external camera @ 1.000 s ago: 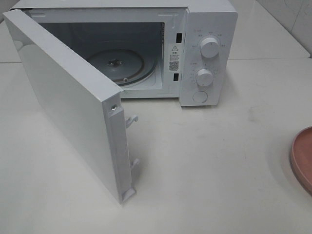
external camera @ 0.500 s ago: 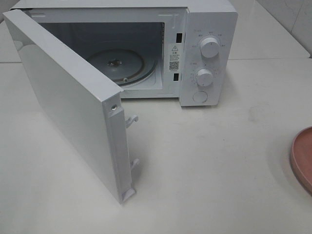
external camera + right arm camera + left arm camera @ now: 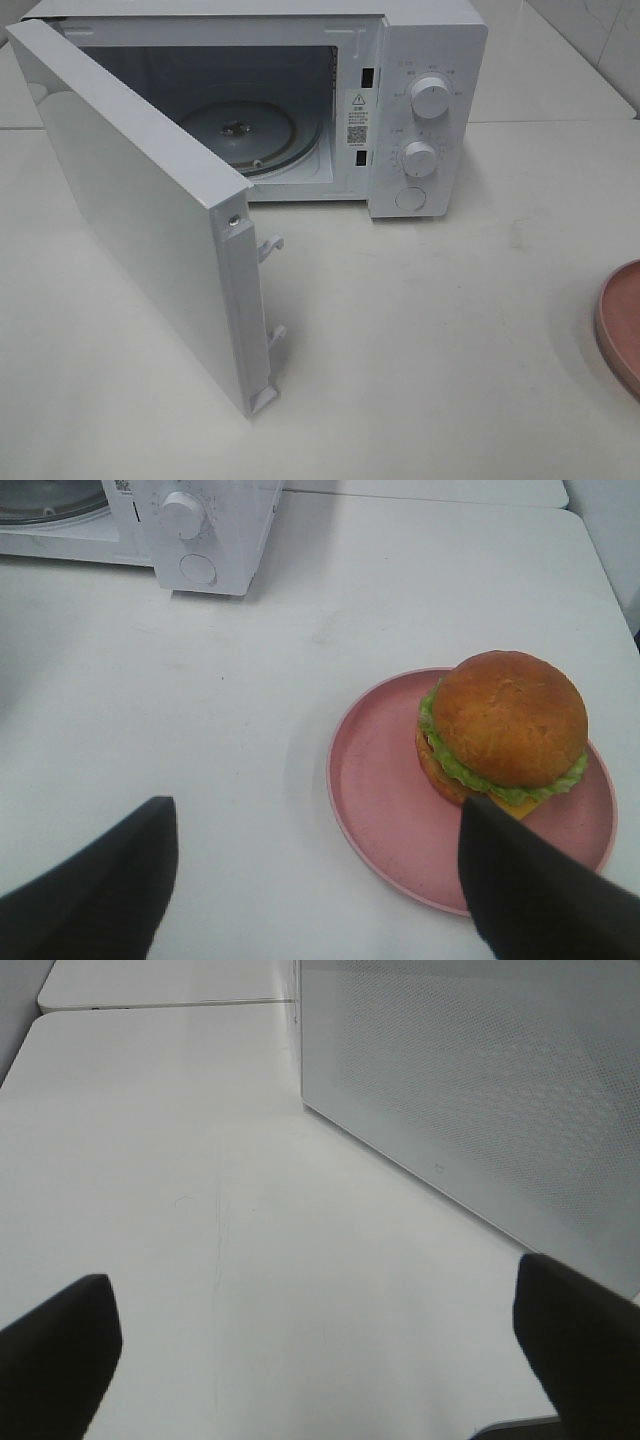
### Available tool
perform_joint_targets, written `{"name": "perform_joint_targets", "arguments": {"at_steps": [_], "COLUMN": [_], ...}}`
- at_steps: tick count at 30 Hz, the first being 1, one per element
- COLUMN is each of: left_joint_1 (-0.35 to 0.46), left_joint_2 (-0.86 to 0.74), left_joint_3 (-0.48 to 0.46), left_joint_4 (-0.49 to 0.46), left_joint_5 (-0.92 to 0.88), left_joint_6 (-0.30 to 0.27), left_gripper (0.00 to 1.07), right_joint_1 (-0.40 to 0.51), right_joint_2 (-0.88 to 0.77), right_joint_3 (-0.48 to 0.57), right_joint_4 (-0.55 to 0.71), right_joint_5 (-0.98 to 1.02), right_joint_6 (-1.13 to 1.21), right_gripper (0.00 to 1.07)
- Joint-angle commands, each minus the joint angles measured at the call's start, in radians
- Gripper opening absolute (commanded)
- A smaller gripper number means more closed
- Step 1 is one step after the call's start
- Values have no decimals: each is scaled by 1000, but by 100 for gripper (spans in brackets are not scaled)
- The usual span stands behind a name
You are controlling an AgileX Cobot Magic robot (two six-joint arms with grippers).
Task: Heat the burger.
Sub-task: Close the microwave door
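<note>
The pink plate (image 3: 622, 325) has stayed in the same spot at the overhead view's right edge.

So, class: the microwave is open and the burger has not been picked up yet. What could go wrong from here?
1. The burger sits off-centre near the pink plate rim; a grasp by the open right gripper might nudge the plate or squash the bun.
2. The microwave door juts far out over the table, so a carried burger could clip its edge.
3. The turntable lies deep inside; a short placement could leave the burger at the cavity lip.
</note>
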Motion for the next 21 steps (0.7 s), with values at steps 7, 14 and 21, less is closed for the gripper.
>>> {"name": "perform_joint_targets", "arguments": {"at_steps": [7, 14, 21], "left_joint_1": [2, 2, 2], "left_joint_2": [-20, -20, -20], "left_joint_3": [3, 3, 3], "left_joint_4": [-1, -1, -1], "left_joint_5": [-13, -13, -13], "left_joint_6": [-5, -5, -5], "left_gripper": [100, 100, 100], "right_joint_1": [-7, -7, -7], "right_joint_2": [-27, -27, -27], "right_joint_3": [2, 2, 2], "right_joint_4": [1, 1, 1], "right_joint_5": [-9, -9, -9], "right_joint_6": [-11, -11, -11], "right_gripper": [75, 75, 75]}}
